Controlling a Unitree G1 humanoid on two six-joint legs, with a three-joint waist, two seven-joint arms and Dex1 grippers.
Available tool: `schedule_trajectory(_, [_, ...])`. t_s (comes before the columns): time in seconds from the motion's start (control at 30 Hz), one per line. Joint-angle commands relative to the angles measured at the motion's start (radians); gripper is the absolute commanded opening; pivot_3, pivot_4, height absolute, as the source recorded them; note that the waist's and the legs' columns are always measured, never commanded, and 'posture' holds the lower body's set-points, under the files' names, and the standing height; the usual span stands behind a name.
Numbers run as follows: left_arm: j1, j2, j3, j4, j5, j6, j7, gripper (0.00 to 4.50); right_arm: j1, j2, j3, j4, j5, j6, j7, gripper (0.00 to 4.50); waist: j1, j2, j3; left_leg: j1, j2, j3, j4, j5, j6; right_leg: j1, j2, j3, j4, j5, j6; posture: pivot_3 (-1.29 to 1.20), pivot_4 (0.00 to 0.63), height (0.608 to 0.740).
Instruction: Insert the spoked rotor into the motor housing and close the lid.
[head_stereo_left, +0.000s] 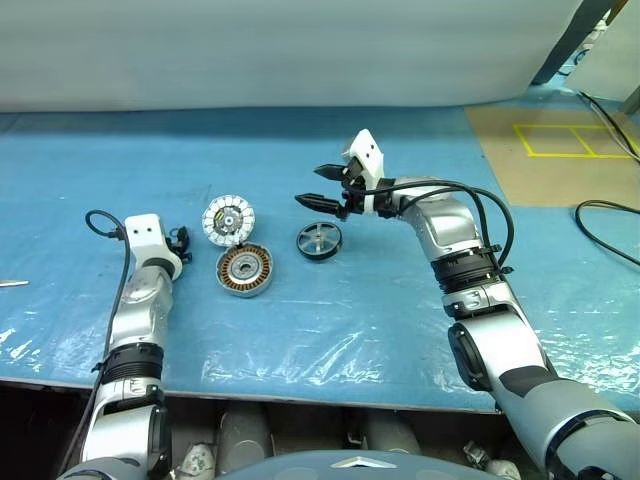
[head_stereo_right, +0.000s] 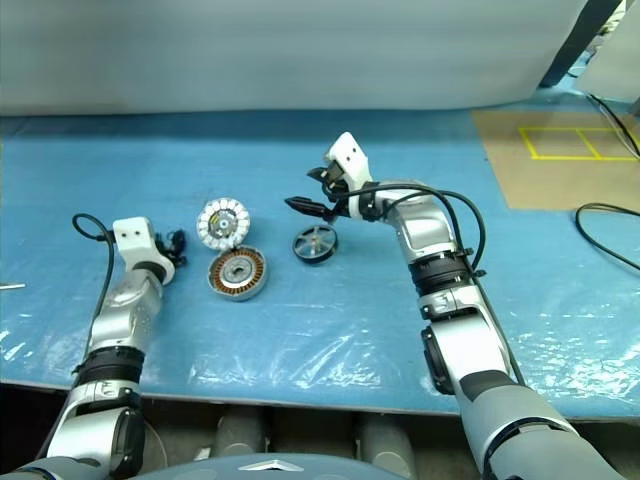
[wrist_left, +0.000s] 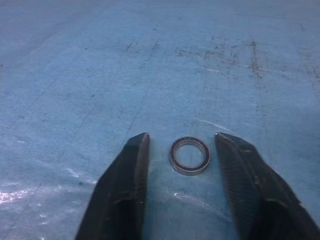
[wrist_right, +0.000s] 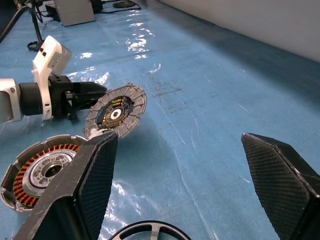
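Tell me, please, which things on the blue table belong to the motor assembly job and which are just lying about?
Job:
spoked rotor
motor housing
lid

Lying about:
small metal ring, between the left gripper's fingers
black cables
yellow tape marking

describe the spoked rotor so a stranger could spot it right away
On the blue table cover, three round parts lie near the middle. The spoked rotor is the rightmost, below the right gripper: a black-rimmed wheel with silver spokes, without the motor housing's copper windings.
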Motion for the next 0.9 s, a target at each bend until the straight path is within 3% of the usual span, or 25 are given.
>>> schedule_trajectory(0.03, [0.009, 0.005, 0.002, 0.025, 0.015, 0.023, 0.017, 0.87, -0.025, 0.005, -0.008, -0.016, 0.029, -0.021, -0.006, 4.13, 0.0, 0.0, 0.0, 0.0, 0.0, 0.0, 0.0, 0.0, 0.0, 0.0, 0.0, 0.0, 0.0, 0.0, 0.0, 0.0, 0.15, 0.74])
schedule_trajectory(0.07, [0.011, 0.007, 0.004, 0.025, 0.015, 0.019, 0.018, 0.67, -0.024, 0.006, -0.008, -0.018, 0.03, -0.02, -0.007, 4.13, 0.0, 0.0, 0.0, 0.0, 0.0, 0.0, 0.0, 0.0, 0.0, 0.0, 0.0, 0.0, 0.0, 0.0, 0.0, 0.0, 0.15, 0.74])
schedule_trajectory(0.27, [0.08, 0.021, 0.041, -0.093, -0.085, -0.023, -0.137, 0.67, -0.009, 0.002, -0.01, -0.03, 0.043, -0.021, -0.004, 4.13, -0.004, 0.0, 0.0, 0.0, 0.0, 0.0, 0.0, 0.0, 0.0, 0.0, 0.0, 0.0, -0.001, 0.0, 0.0, 0.0, 0.15, 0.74])
schedule_trajectory(0.43, [0.2, 0.043, 0.088, -0.293, -0.246, -0.019, -0.338, 0.67, 0.024, -0.011, 0.006, -0.065, 0.055, -0.024, 0.021, 4.13, 0.0, -0.001, 0.001, -0.001, 0.0, 0.0, -0.002, 0.0, 0.0, 0.0, 0.0, -0.001, -0.003, 0.0, 0.0, 0.0, 0.15, 0.74])
schedule_trajectory(0.57, [0.282, 0.062, 0.11, -0.429, -0.312, 0.009, -0.387, 0.67, 0.043, -0.021, 0.013, -0.079, 0.058, -0.025, 0.031, 4.13, 0.001, -0.004, 0.003, -0.002, 0.001, 0.0, -0.003, 0.0, 0.0, 0.0, 0.0, -0.003, -0.003, -0.002, -0.004, 0.0, 0.15, 0.74])
schedule_trajectory(0.9, [0.393, 0.133, 0.015, -0.633, -0.359, 0.02, -0.608, 0.67, 0.119, -0.065, 0.034, -0.249, 0.166, 0.091, 0.164, 4.13, 0.002, -0.004, 0.003, -0.001, 0.002, 0.0, -0.003, 0.0, 0.0, 0.0, 0.0, -0.003, -0.004, -0.003, -0.004, 0.0, 0.15, 0.74])
